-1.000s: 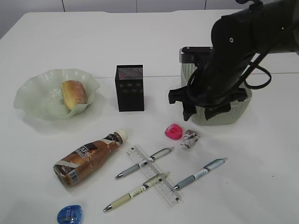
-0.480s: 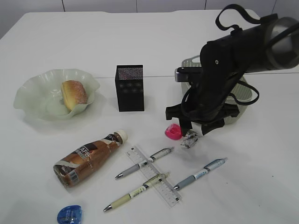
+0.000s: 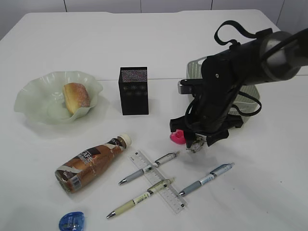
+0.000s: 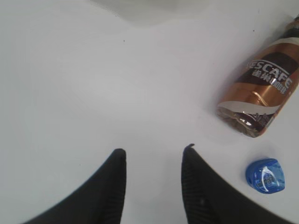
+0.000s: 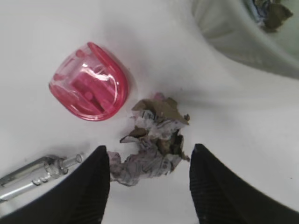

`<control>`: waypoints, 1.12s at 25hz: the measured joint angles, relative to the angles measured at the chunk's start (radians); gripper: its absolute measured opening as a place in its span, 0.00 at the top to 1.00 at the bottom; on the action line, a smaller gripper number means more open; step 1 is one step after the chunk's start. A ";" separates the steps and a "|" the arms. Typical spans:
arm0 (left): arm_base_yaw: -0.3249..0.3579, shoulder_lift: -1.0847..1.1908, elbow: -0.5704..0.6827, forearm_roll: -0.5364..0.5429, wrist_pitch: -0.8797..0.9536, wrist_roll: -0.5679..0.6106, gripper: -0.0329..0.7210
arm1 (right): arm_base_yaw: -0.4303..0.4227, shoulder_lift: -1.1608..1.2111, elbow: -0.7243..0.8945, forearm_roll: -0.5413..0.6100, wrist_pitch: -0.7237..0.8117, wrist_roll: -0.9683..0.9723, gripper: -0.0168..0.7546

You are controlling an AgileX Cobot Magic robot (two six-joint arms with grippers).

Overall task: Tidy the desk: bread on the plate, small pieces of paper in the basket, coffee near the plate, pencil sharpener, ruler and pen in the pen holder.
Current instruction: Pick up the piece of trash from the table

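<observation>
My right gripper (image 5: 150,148) stands open, low over the desk (image 3: 269,183), its fingers either side of a crumpled piece of paper (image 5: 154,135) without touching it. A pink pencil sharpener (image 5: 89,81) lies just beyond. Another paper ball (image 5: 271,11) lies in the basket (image 3: 248,98). The bread (image 3: 76,96) sits on the plate (image 3: 33,94). The coffee (image 3: 91,162) lies on its side. Three pens, one of them (image 3: 207,179) at the right, and the ruler (image 3: 159,182) lie in front of the pen holder (image 3: 134,90). My left gripper (image 4: 154,151) is open over bare desk.
A blue pencil sharpener (image 4: 265,175) lies near the desk's front edge, right of my left gripper and just below the bottle's base (image 4: 247,123). My right arm (image 3: 226,82) hides part of the basket.
My right arm has come straight down to the paper beside the pink sharpener. Nothing on the desk has moved.
</observation>
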 joint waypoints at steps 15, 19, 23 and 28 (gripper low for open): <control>0.000 0.000 0.000 0.006 0.000 0.000 0.57 | 0.000 0.031 0.000 -0.005 -0.009 0.001 0.45; 0.000 0.000 0.000 0.006 0.000 0.000 0.57 | 0.000 0.031 0.000 -0.005 -0.016 0.001 0.45; 0.000 0.000 0.000 0.006 0.000 0.000 0.57 | 0.000 0.031 0.000 -0.005 -0.026 0.001 0.48; 0.000 0.000 0.000 0.006 0.000 0.000 0.57 | 0.000 0.031 0.000 -0.005 -0.028 0.001 0.69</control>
